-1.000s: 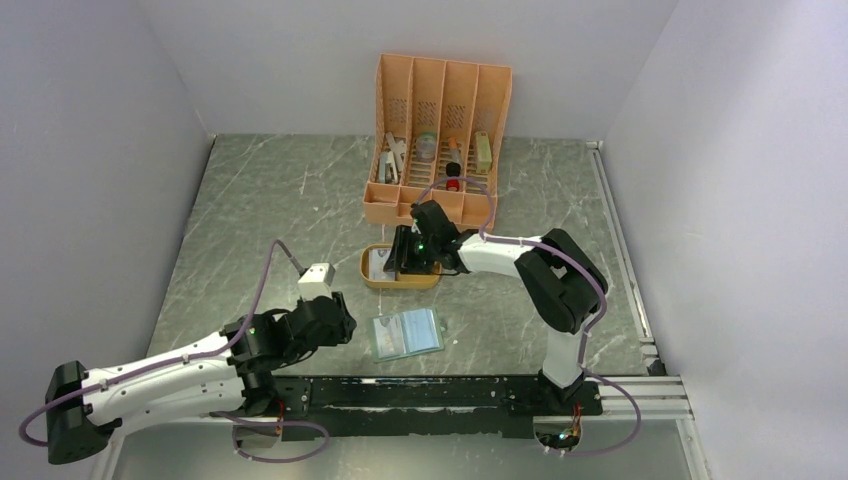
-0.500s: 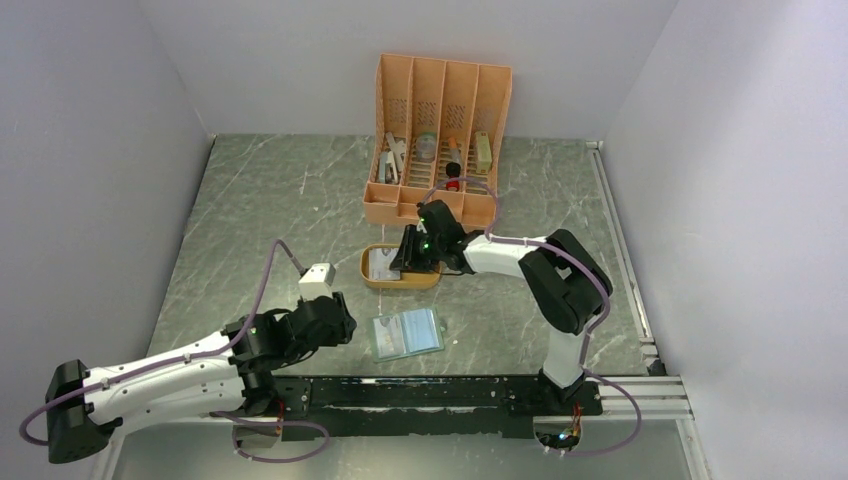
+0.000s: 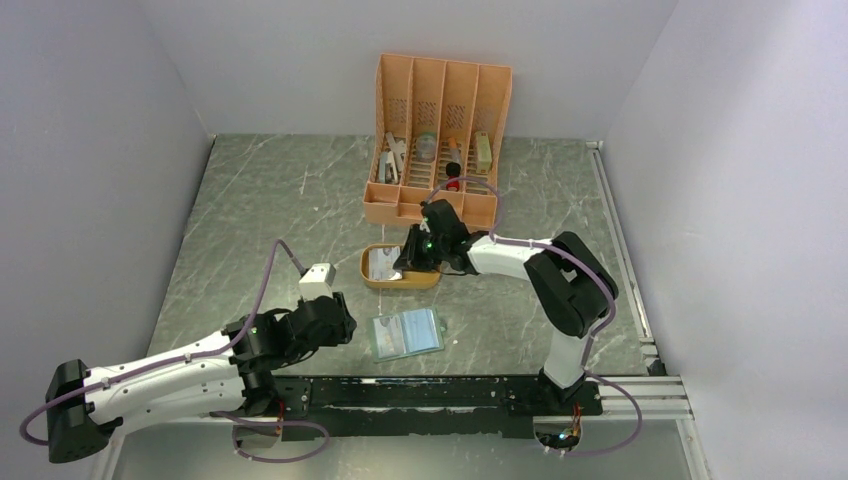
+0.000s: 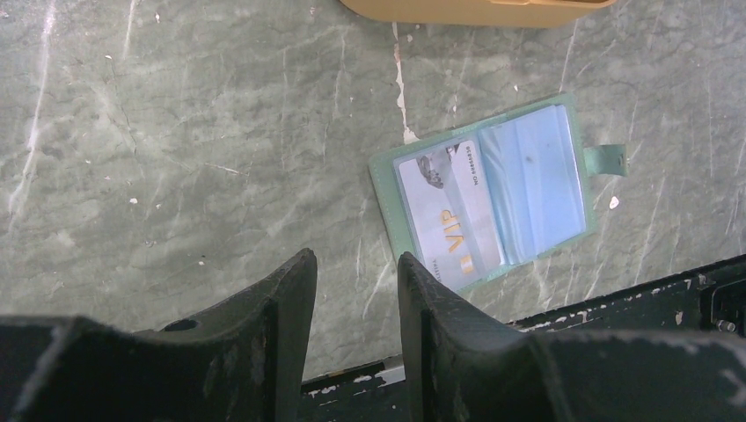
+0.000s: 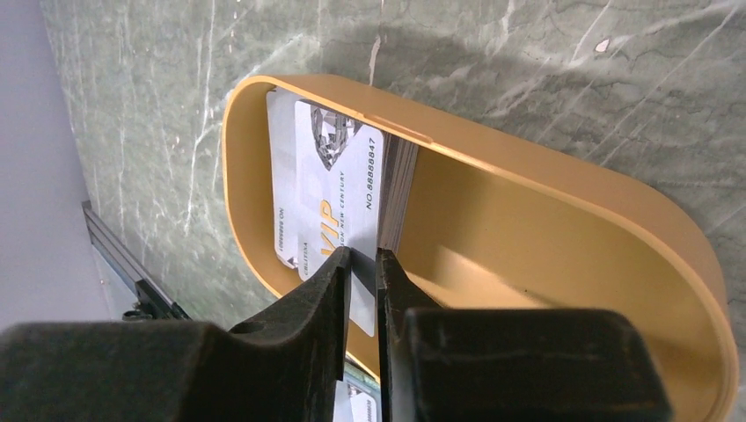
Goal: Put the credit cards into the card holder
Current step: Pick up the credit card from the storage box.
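**Right hand is on a card in the tray, holder waits back by my left**

So my right hand (image 5: pixel 362 264) is reached out into the orange tray (image 5: pixel 563 189). Its fingers are nearly together, pinching the near edge of the top card (image 5: pixel 321 193). The cards (image 5: pixel 400 193) sit as a stack at the left end of the tray, leaning up against the wall. I reckon that lean is why I come in at the edge: it leaves a lip to grab instead of a flat face I'd have to pry up. From the wrist view it looks like only the top one is between the fingers, but I can't swear a second isn't caught too.

The holder (image 4: pixel 493 198) lies open flat on the desk (image 4: pixel 176 132), pockets up. It's nearer my bases than the tray and well apart from the right hand. One VIP card already sits in its left pocket, and the right pocket looks free.

My left hand (image 4: pixel 354 258) hangs just beside the holder, fingers parted a bit with nothing in them. My guess is it's parked there to pin the holder down while the card slides in.
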